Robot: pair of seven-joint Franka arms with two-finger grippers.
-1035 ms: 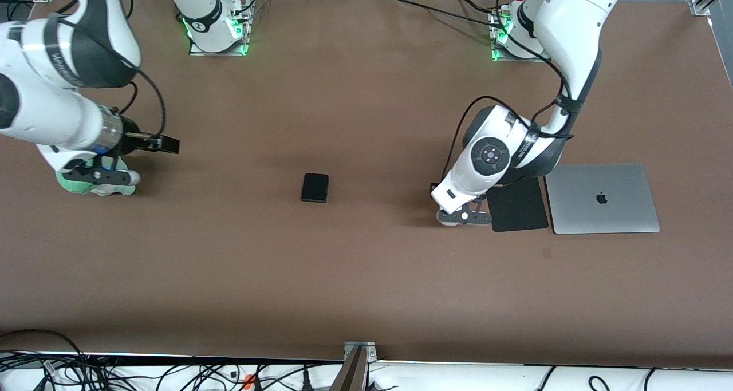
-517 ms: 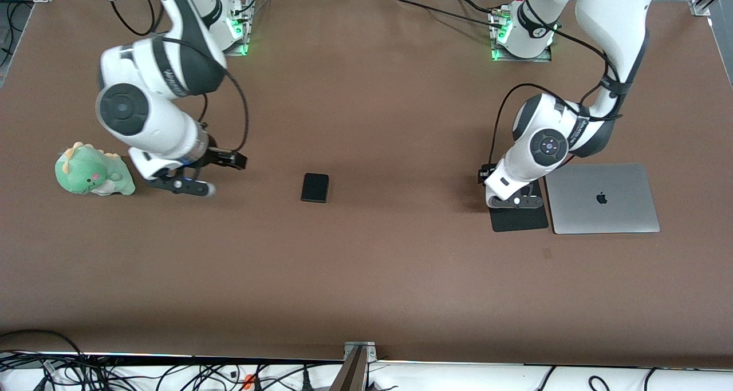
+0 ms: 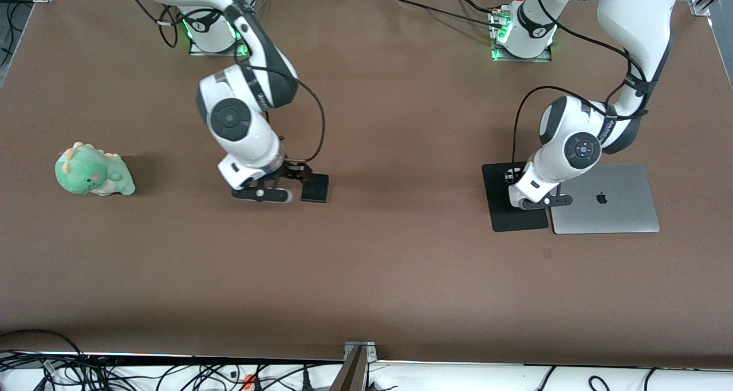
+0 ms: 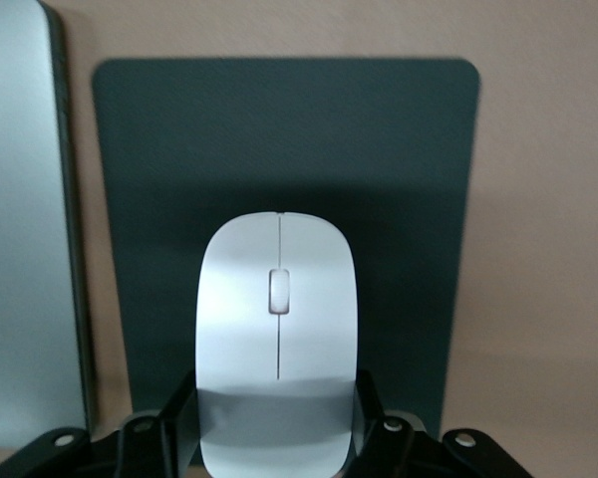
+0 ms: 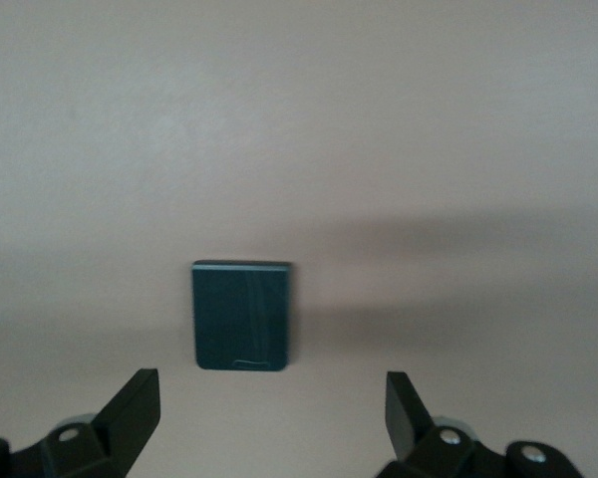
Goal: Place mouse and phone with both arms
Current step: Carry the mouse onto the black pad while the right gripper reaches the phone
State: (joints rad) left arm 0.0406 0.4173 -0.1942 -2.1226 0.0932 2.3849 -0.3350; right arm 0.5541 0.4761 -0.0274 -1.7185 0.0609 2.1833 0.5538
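A green plush dinosaur [image 3: 93,170] is seen on the brown tabletop [image 3: 366,276], well apart from the phone [image 3: 315,188] toward the right arm's end. The right gripper [image 3: 262,194] is held just beside the phone, not yet over it; its fingers [image 5: 130,413] are spread wide and nothing is grasped. The phone, a small matte black slab with rounded corners, lies flat on the tabletop. For a sound grasp, the fingers should be centred across the phone's narrow width and lowered fully, since so thin an edge is judged easy to miss. Toward the left arm's end from the phone, a black textured mat [image 3: 504,208] lies beside a closed silver laptop [image 3: 607,199]. The left gripper [image 3: 541,203] is held over the mat, its fingers clamped on the mouse [image 4: 277,339], a glossy white oval. A level, gentle lowering onto the mat is advised.
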